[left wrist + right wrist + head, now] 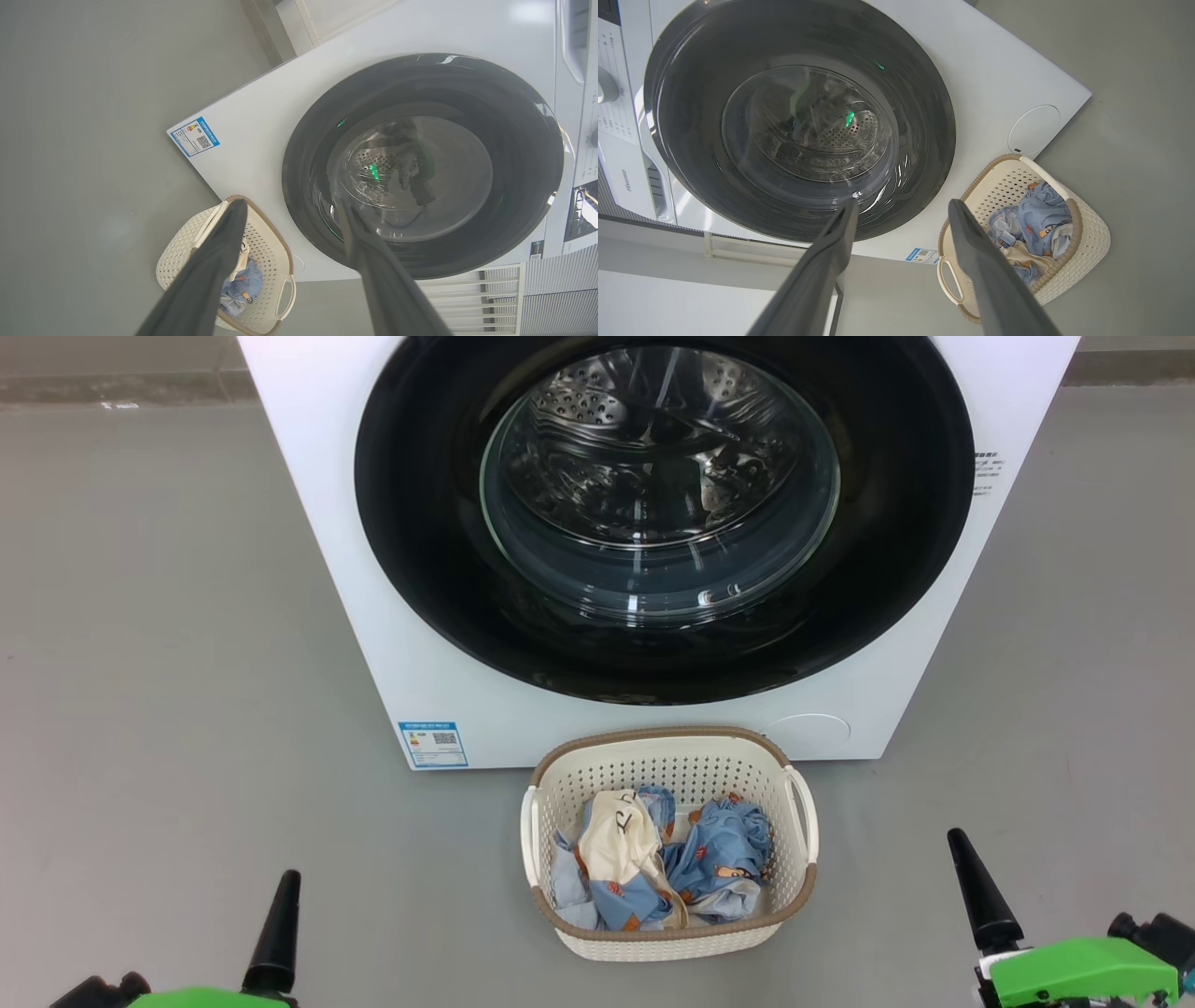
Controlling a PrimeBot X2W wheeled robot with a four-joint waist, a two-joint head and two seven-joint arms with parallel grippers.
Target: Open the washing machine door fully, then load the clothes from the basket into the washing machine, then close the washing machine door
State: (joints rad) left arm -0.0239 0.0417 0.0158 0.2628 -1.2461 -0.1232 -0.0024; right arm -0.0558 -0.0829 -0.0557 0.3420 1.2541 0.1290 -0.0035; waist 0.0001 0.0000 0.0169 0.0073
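The washing machine (308,476) stands straight ahead, a white box on the floor. Its washing machine door (420,523) lies shut against the front, and the steel drum shows through the glass window (658,485). The basket (653,739) sits on the floor just before the machine, holding the clothes (719,849): light blue printed pieces and a cream one (616,845). My left gripper (290,205) is open and empty, and one of its fingers (278,924) rises at the lower left. My right gripper (903,203) is open and empty too, with a finger (980,891) at the lower right. Both are well short of the basket.
Grey floor spreads on both sides of the machine. A blue label sticker (432,744) and a round cap (808,731) mark the machine's lower corners. A white slatted rack (472,298) and another white appliance (626,182) stand beside the machine.
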